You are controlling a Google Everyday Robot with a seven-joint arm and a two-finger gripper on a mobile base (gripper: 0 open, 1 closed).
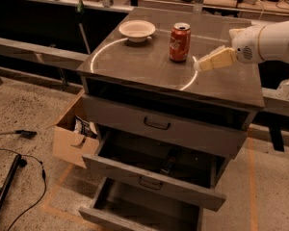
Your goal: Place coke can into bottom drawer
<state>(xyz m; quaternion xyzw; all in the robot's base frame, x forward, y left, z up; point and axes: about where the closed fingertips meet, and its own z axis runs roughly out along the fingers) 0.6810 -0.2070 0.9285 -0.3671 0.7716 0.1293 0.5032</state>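
The red coke can (179,42) stands upright on top of the grey cabinet (135,66), near the middle. My gripper (202,63) reaches in from the right, a little above the cabinet top, with its tan fingers (216,59) pointing left just right of the can and apart from it. The bottom drawer (135,211) is pulled out at the foot of the cabinet and looks empty. The middle drawer (149,179) above it is also pulled out.
A white bowl (137,30) sits on the cabinet top left of the can. An open cardboard box (72,136) stands on the floor left of the cabinet. Black cables (19,177) lie at lower left. A plastic bottle (285,86) sits at right.
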